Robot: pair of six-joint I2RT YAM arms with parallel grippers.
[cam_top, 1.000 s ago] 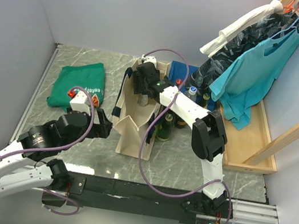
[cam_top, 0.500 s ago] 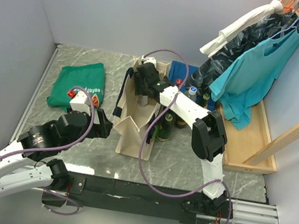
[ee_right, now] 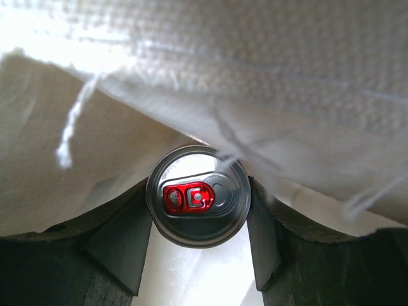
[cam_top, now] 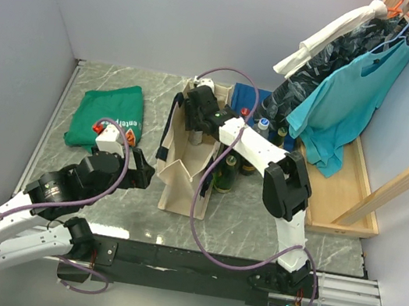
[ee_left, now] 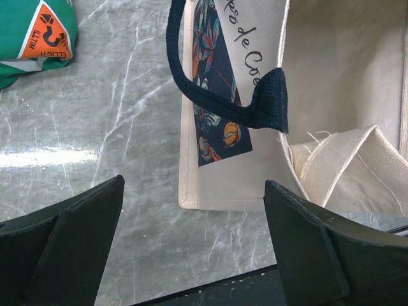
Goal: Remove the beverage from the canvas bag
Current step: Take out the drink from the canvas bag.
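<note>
Right gripper (ee_right: 199, 210) inside canvas bag (cam_top: 179, 184), clamped on red-tabbed drink can (ee_right: 191, 224) for lift-out; left gripper (ee_left: 194, 185) spread wide beside bag, probably to steady.

Left wrist view first: the canvas bag (ee_left: 229, 185) carries a navy printed panel (ee_left: 218, 127) with dark cursive running beside it. "de Coe" is readable, and the rest is cut off at the bag's edge and by the strap. Up in the corner, an orange diamond label (ee_left: 46, 33) sits on the green T-shirt (ee_left: 19, 60), with a black hook sign and small letters that look like "ELLIOT". From above, white print on the shirt reads "enterp", then folds away. On the beverage can (ee_right: 197, 204), nothing legible on the lid.
</note>
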